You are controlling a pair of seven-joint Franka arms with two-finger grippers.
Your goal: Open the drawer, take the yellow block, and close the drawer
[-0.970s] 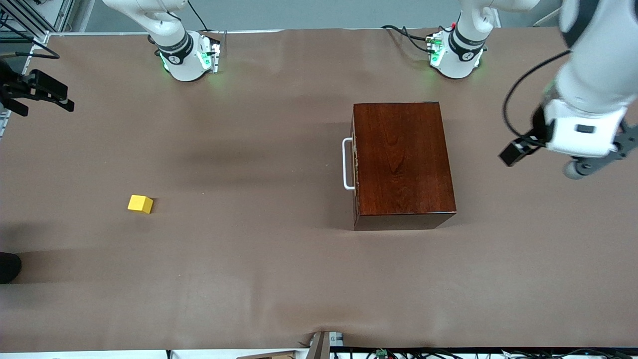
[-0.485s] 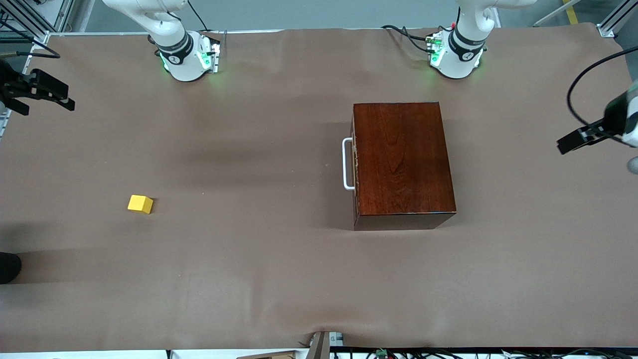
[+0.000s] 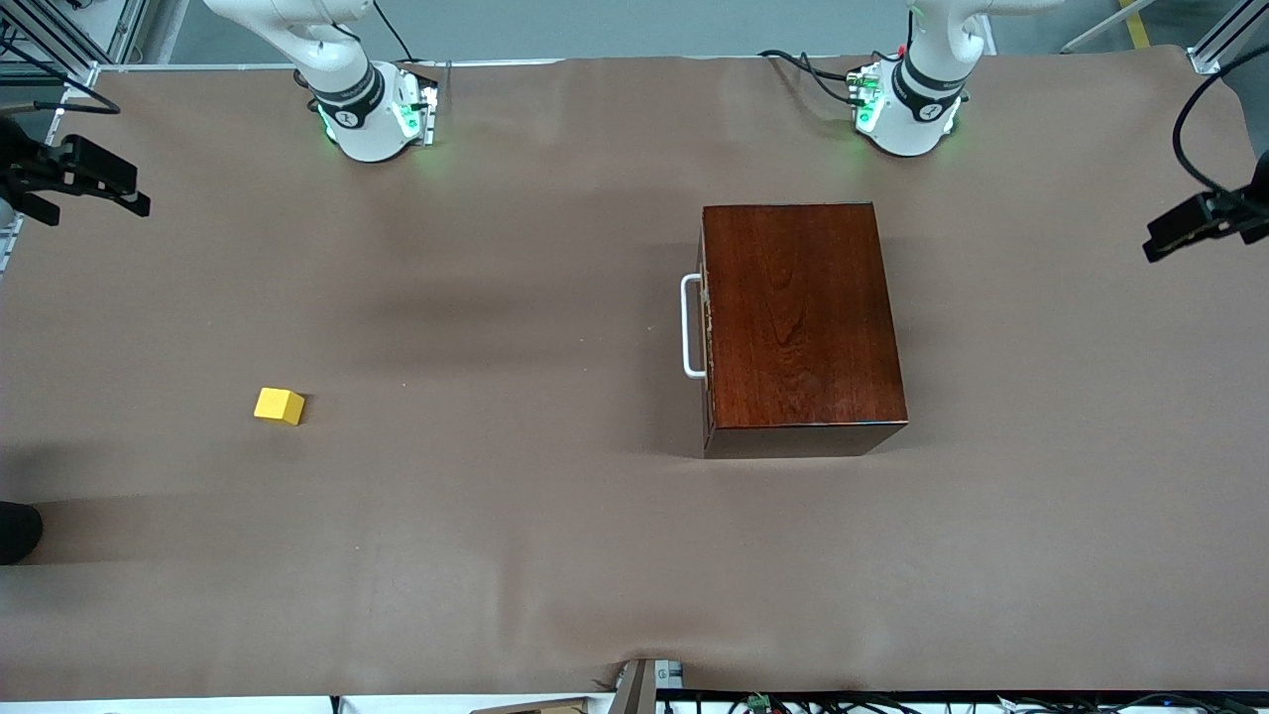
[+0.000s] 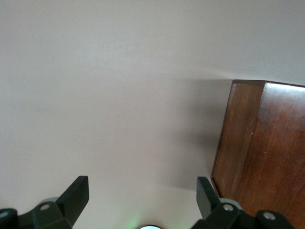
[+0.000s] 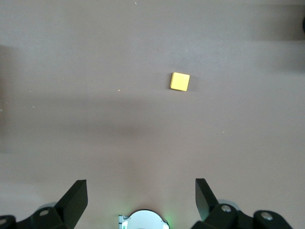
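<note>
The dark reddish-brown box stands on the table with its drawer pushed fully in. Only the drawer's white bar handle shows, facing the right arm's end of the table. The yellow block lies on the bare table toward the right arm's end, well apart from the box. My right gripper hangs open and empty high over the table, with the yellow block in its view. My left gripper is open and empty above the table beside the box, at the left arm's end.
Brown paper covers the whole table. The two arm bases stand along the edge farthest from the front camera. A black part of each wrist shows at either side edge of the front view.
The left arm has swung away from the box toward its own end of the table, almost out of the front view. The right arm, block and box have not moved.
</note>
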